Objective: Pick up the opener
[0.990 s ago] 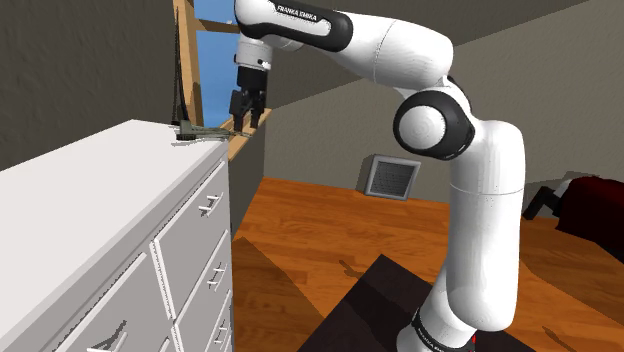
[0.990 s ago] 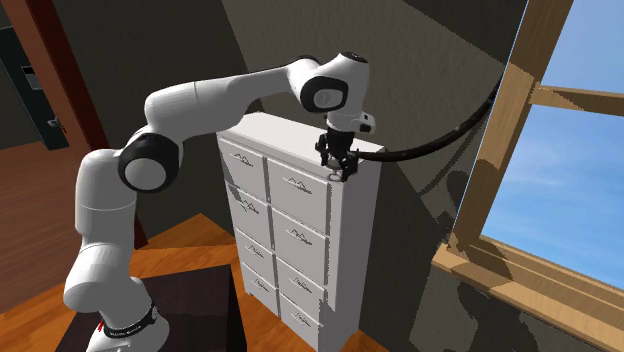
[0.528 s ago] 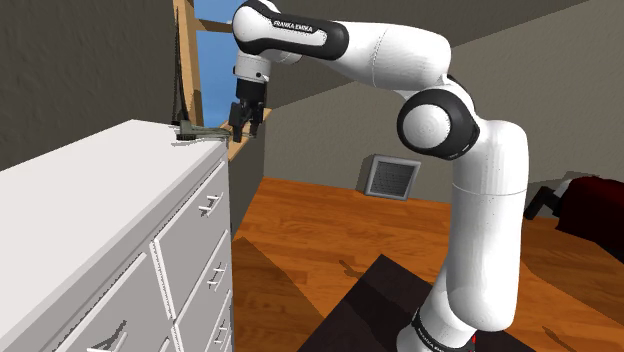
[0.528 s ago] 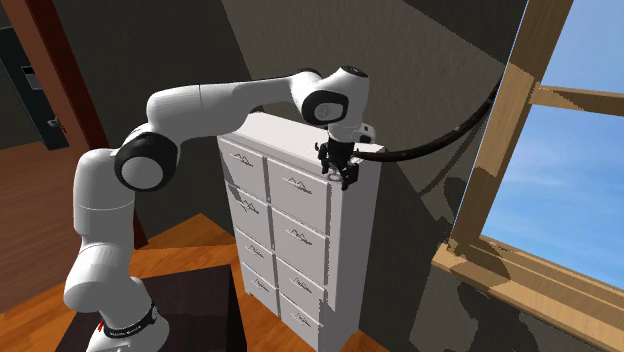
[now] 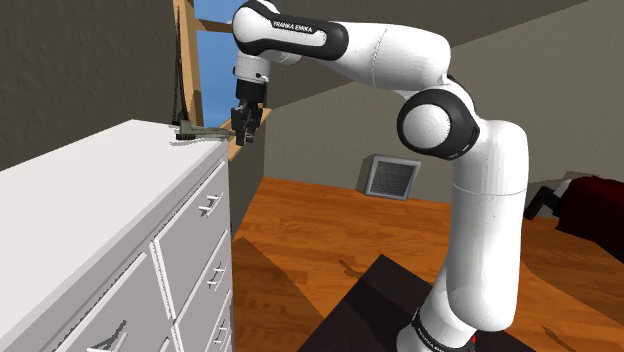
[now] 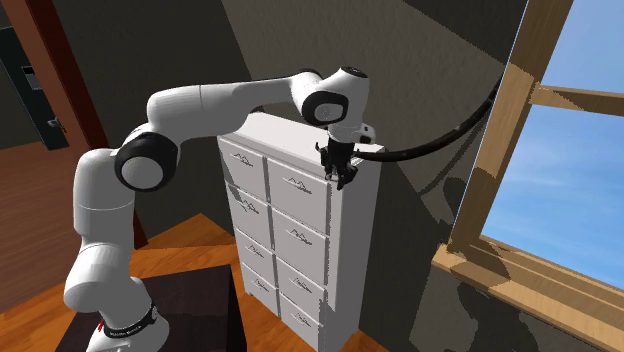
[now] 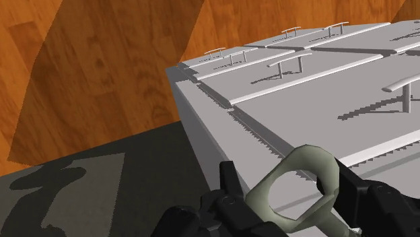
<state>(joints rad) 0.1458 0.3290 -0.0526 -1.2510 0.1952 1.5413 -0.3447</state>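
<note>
The opener point(image 5: 203, 131) is a slim grey-olive tool lying on the far corner of a white dresser point(image 5: 90, 200), with its end reaching past the edge. My gripper point(image 5: 245, 128) hangs just off that corner, shut on the overhanging end. In the wrist view the opener's ring point(image 7: 315, 159) sits clasped between my fingers point(image 7: 226, 179) at my gripper point(image 7: 296, 205), above the dresser's drawer fronts point(image 7: 269, 111). From the second exterior view my gripper point(image 6: 340, 172) is at the top corner of the dresser point(image 6: 270, 130).
A dark curved strand point(image 6: 440, 135) rises from the dresser's corner toward the wooden window frame point(image 6: 500, 180). Wood floor point(image 5: 330, 230) lies below, with a wall vent point(image 5: 390, 178) and my dark stand point(image 5: 380, 310).
The hand came down and in toward the dresser's corner, then its fingers went from apart to shut on the opener's end. The opener has not left the dresser top.
</note>
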